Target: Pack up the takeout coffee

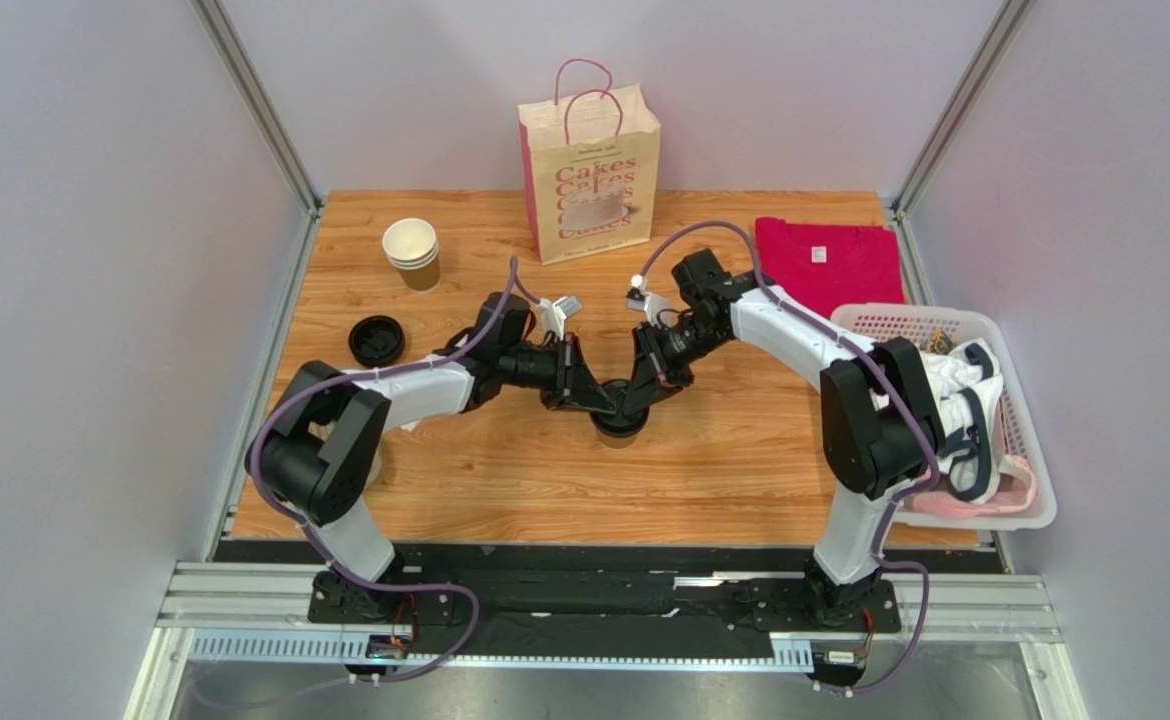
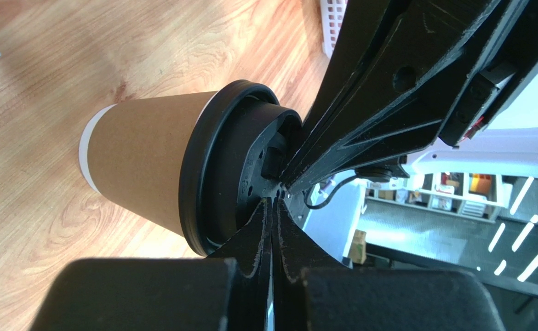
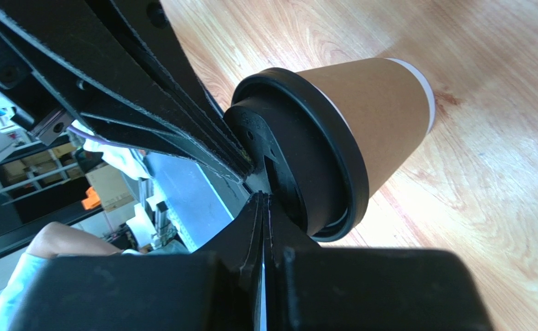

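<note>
The takeout coffee (image 1: 618, 422) stands upright at the middle of the wooden table, a brown kraft cup (image 2: 144, 162) with a black lid (image 2: 213, 172) fitted on it. My left gripper (image 2: 273, 204) is shut, nothing between its fingers, and its tips rest on the lid's top. My right gripper (image 3: 261, 197) is shut too, empty, with its tips on the same lid (image 3: 313, 155) from the other side. Seen from above, the left gripper (image 1: 597, 401) and the right gripper (image 1: 638, 396) meet over the cup and hide most of it.
A cream paper bag (image 1: 588, 165) with pink handles stands at the back centre. A stack of empty paper cups (image 1: 412, 251) and a loose black lid (image 1: 376, 341) lie at the left. At the right are a pink cloth (image 1: 829, 263) and a white basket (image 1: 907, 311).
</note>
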Controlling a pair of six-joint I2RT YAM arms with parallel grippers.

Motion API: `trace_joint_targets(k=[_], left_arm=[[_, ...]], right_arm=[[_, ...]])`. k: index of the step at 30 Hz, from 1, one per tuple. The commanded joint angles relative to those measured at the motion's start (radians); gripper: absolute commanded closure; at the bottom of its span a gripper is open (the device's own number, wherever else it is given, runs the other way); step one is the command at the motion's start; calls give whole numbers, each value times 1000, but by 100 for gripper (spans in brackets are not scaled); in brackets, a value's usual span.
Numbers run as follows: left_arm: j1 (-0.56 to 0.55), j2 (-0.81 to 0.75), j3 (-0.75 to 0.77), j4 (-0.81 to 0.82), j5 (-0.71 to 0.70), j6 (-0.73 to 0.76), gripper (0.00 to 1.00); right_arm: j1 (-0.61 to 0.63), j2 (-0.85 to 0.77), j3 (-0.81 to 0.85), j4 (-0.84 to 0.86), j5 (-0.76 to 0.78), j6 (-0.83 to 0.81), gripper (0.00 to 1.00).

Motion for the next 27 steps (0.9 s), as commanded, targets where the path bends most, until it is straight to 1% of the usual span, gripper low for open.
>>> trace_joint_targets(k=[1, 7, 14, 18, 20, 22, 25, 27], left_arm=[[4, 92, -16, -81, -95, 83, 100], [27, 154, -25, -73, -86, 94, 100], [37, 169, -37, -56, -92, 100, 100], [40, 166, -22, -55, -81, 114, 100], [35, 145, -5, -49, -58, 149, 100], [33, 105, 28, -68, -63, 209, 100], [35, 77, 79, -111, -55, 258, 100], [33, 60, 100, -109, -18, 261, 100]], right_arm=[[2, 85, -72, 78, 170, -49, 99], [-20, 132, -104, 113, 184, -56, 100], [-27, 157, -146, 157, 198, -56, 100], [-29, 156, -146, 154, 181, -54, 100], [-27, 133, -144, 148, 164, -53, 100], [-27, 93, -135, 141, 114, -51, 100], [-27, 44, -129, 133, 29, -33, 99], [-26, 1, -126, 131, -29, -14, 98]])
